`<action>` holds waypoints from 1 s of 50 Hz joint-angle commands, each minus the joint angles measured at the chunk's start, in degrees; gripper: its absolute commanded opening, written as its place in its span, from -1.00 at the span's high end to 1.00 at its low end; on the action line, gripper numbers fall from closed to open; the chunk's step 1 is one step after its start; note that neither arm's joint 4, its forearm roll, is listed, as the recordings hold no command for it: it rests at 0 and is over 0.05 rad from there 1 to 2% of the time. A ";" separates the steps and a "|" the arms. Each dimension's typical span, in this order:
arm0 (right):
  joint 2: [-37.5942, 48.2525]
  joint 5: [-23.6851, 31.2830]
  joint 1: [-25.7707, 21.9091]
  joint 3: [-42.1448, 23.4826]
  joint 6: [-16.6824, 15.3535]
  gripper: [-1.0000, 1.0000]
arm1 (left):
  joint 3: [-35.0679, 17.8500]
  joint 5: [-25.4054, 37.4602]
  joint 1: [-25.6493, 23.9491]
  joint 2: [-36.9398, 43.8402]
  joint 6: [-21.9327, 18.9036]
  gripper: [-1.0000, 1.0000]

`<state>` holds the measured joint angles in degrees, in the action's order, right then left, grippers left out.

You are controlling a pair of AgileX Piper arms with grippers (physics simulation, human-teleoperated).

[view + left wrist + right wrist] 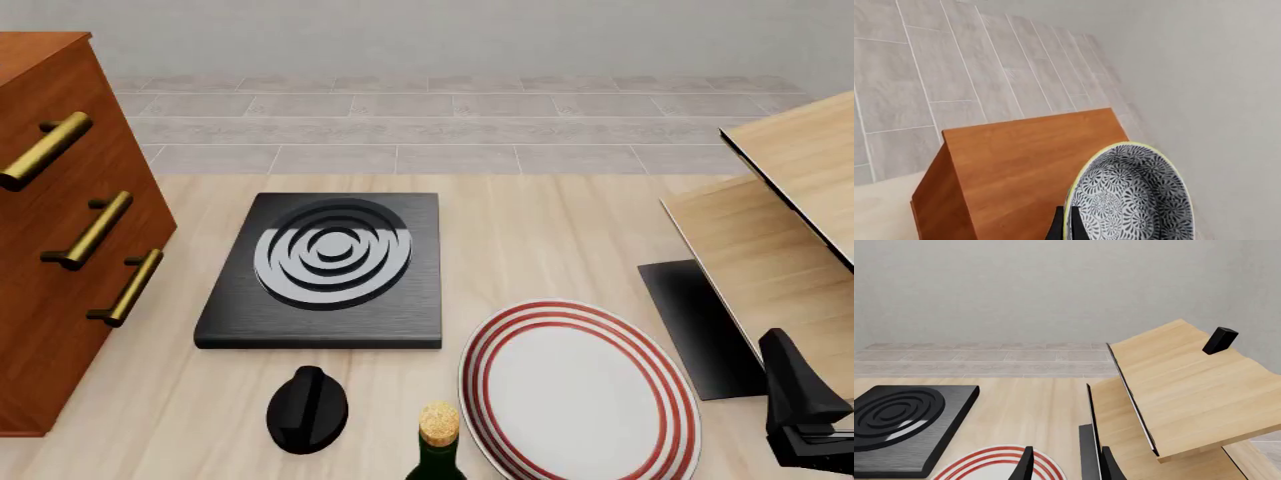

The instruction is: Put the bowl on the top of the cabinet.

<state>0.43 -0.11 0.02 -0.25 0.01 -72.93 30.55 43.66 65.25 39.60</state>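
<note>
In the left wrist view, my left gripper is shut on the rim of the bowl, one dark finger outside it and one inside. The bowl is white with a dense blue-grey floral pattern and a pale rim. It hangs tilted over the near corner of the reddish-brown cabinet's flat top. In the front view the cabinet stands at the far left with three brass handles; the bowl and left arm are out of that view. My right gripper is open and empty, low at the front right.
A black stove plate with silver rings lies mid-table. A white plate with red rings, a corked bottle and a black knob sit along the front. Slanted light-wood boards fill the right side.
</note>
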 commanded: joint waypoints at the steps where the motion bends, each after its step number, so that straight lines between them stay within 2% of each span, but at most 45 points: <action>1: 0.00 0.00 0.00 0.00 0.00 -1.00 | -1.45 0.70 1.12 1.46 -2.17 1.00; 20: 0.00 0.00 -0.01 0.00 0.00 -1.00 | -2.92 1.32 3.12 3.67 -4.76 1.00; 32: 0.00 0.00 0.01 0.00 0.01 -1.00 | -3.48 0.97 4.11 4.19 -8.24 1.00; 46: 0.00 0.00 0.00 0.00 -0.01 -1.00 | -3.04 1.24 2.78 3.44 -11.18 1.00; 47: 0.00 0.00 -0.01 0.00 -0.01 -1.00 | -2.87 0.76 2.44 2.59 -11.78 -1.00; 50: 0.00 0.00 -0.01 0.00 0.01 -1.00 | -2.78 0.96 1.85 2.15 -11.71 -1.00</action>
<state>0.43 -0.11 0.01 -0.25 0.01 -75.87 31.54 46.59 68.60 29.92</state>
